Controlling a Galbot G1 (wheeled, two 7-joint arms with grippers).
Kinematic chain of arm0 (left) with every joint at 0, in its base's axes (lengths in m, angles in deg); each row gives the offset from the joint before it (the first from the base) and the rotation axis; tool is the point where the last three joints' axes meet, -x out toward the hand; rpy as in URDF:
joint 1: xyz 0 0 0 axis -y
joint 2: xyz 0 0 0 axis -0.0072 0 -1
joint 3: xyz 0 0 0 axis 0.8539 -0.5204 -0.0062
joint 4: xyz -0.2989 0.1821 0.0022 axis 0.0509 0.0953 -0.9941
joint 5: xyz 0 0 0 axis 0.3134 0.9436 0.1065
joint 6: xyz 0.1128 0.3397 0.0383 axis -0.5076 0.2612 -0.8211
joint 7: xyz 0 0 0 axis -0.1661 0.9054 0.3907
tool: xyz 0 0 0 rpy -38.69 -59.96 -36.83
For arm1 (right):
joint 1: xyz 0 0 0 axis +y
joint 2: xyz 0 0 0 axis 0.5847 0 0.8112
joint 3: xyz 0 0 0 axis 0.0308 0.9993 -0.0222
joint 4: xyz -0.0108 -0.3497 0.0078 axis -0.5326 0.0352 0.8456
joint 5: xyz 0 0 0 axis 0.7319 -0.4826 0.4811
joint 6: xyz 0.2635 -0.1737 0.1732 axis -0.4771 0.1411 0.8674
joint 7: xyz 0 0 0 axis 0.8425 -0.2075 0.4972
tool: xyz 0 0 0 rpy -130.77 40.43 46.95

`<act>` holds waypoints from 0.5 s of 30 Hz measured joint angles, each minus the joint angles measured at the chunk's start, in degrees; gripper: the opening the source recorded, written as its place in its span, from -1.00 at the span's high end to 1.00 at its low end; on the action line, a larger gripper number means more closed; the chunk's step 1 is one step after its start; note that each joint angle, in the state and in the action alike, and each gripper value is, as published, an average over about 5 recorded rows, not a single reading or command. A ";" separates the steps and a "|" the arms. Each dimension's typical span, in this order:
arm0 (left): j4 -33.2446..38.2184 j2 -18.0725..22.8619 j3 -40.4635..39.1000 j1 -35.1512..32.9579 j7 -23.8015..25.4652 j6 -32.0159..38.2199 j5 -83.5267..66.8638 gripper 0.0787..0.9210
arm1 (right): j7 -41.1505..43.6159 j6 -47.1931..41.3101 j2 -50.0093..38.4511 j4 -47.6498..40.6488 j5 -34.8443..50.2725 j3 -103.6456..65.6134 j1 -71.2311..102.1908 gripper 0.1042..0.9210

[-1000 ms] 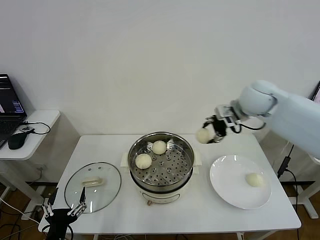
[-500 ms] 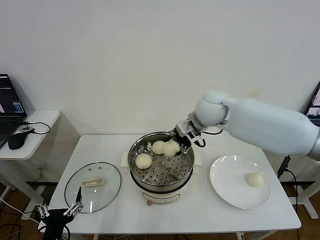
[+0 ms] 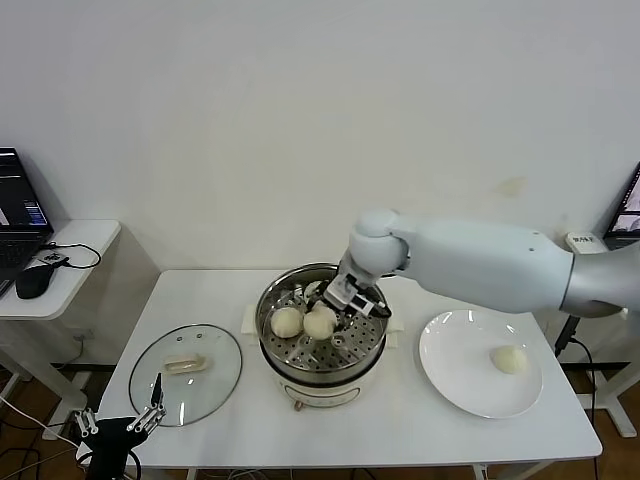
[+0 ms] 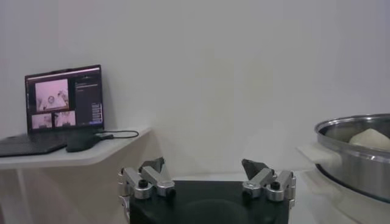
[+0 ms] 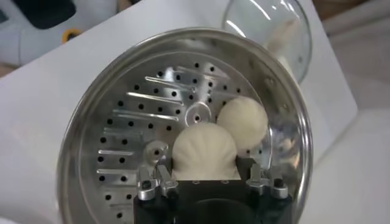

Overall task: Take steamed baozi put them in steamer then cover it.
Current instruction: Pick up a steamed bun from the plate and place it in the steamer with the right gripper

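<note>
My right gripper [image 3: 325, 314] is shut on a cream-white baozi [image 3: 319, 325] and holds it low inside the shiny steamer [image 3: 350, 352], close to a second baozi [image 3: 287, 321]. In the right wrist view the gripper [image 5: 204, 175] clasps the baozi [image 5: 204, 149] over the perforated steamer floor [image 5: 152, 97], with the other baozi [image 5: 244, 119] beside it. A third bun seen there earlier is hidden behind the arm. One baozi [image 3: 510, 359] lies on the white plate [image 3: 455, 372]. The glass lid [image 3: 215, 378] lies flat left of the steamer. My left gripper [image 3: 120, 428] is open and idle, raised near the table's front left corner.
A side table at the far left carries a laptop [image 3: 18, 215] and a mouse [image 3: 32, 282]; both also show in the left wrist view, the laptop [image 4: 61, 100] beyond my open left gripper [image 4: 207, 178]. The steamer rim [image 4: 353, 152] stands to its side.
My right gripper has carried the baozi from beside the plate over the steamer's rim and down into the basket, next to the left bun. The left arm has barely moved.
</note>
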 measured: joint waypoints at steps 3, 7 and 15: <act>0.03 -0.04 0.01 -0.21 -0.03 0.24 -0.01 -0.77 | 0.64 1.74 0.38 -0.01 -0.88 0.62 0.04 -0.33; 0.02 -0.04 -0.04 -0.33 -0.07 0.41 -0.02 -0.77 | 1.56 3.65 0.64 0.32 -1.64 1.25 0.04 -0.32; -0.14 0.04 -0.52 -0.13 -0.14 0.55 0.04 -0.77 | 2.53 5.70 0.82 1.30 -2.08 2.11 -0.21 -0.35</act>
